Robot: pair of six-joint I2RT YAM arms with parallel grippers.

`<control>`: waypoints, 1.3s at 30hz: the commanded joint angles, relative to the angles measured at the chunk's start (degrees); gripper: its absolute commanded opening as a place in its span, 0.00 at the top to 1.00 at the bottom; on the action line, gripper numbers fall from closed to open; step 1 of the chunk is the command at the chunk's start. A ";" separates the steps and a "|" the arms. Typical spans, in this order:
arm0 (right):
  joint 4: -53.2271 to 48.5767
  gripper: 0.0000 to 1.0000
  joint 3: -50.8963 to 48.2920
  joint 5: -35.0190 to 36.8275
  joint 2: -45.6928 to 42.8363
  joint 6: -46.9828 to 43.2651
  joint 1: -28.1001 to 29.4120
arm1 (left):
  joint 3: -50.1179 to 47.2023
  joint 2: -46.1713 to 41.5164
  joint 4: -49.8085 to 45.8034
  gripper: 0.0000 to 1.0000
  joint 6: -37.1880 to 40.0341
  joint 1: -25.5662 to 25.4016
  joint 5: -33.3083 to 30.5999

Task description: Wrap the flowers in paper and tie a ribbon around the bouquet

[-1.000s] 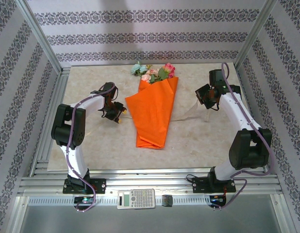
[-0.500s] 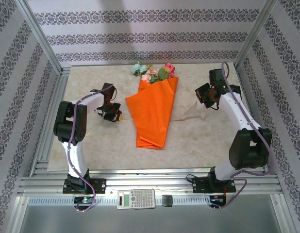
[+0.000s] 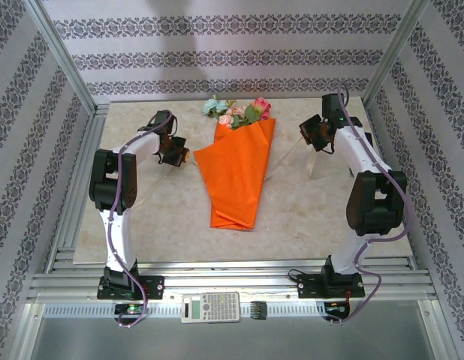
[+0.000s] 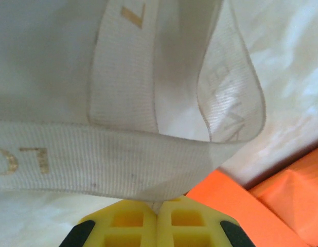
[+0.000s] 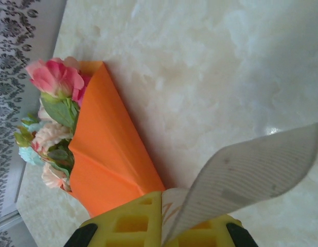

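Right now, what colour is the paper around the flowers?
Bright orange paper, clearest from the top external view.

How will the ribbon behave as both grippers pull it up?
Probably floppy: the ribbon loops and folds over itself at the left gripper. Likely very light: its end stands curled, unsupported, at the right gripper. Its ribbed weave may resist slipping.

Bright orange paper (image 3: 236, 176) front and centre, pink, peach and pale blue flowers (image 3: 233, 112) with green leaves, a cream ribbon (image 4: 123, 149) lettered in gold, yellow pads (image 4: 128, 224), a creamy marbled tabletop (image 3: 314, 210), white walls (image 3: 217, 45) banded with dark damask.
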 commanded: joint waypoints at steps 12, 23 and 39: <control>-0.20 1.00 -5.32 -1.68 -4.85 -1.04 -0.46 | -2.68 -8.98 -13.61 0.42 12.36 1.77 -3.58; 0.22 1.00 -4.98 -2.98 -4.81 -0.26 0.67 | -0.80 -9.62 -32.90 0.43 44.70 4.07 -20.92; 0.31 1.00 -6.23 -2.89 -5.54 -0.13 1.37 | -0.20 -0.92 -23.19 1.00 49.91 5.36 -16.70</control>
